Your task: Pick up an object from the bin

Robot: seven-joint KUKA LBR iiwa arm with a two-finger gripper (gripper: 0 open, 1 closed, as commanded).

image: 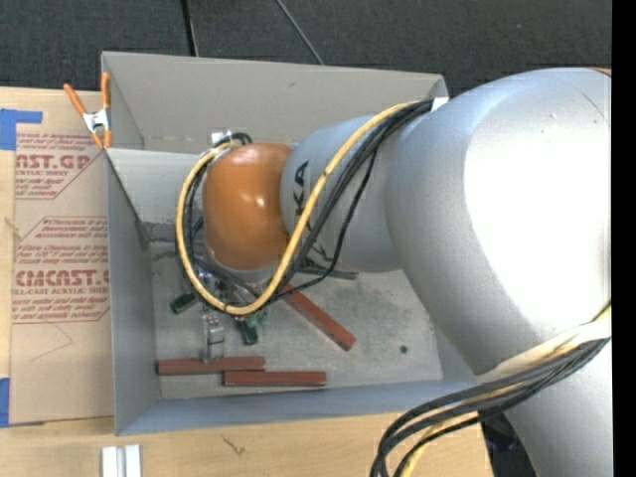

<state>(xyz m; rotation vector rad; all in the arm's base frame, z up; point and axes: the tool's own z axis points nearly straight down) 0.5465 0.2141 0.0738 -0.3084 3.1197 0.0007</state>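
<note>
In the camera view the arm (517, 217) comes in from the right and reaches down into the grey bin (134, 366). Its orange cover (243, 207), ringed by yellow and black cables (298, 227), hides most of the hand (213, 328). A small metal part of the hand shows below the cover, low over the left half of the bin floor. Whether the hand is wide or narrow, I cannot tell, and nothing can be seen held in it.

Closest to the hand is a long brown stick (211, 366), lying flat along the near side of the floor, just near of the hand's metal tip; whether they touch cannot be told. A second brown stick (274, 378) lies alongside it, shifted to the right and slightly nearer the near wall. A third brown stick (320, 321) lies at a slant to the right of the hand, its far end under the arm. A small green piece (248, 329) sits just right of the hand, and a dark green piece (182, 304) just to its left, under the edge of the cables.
</note>
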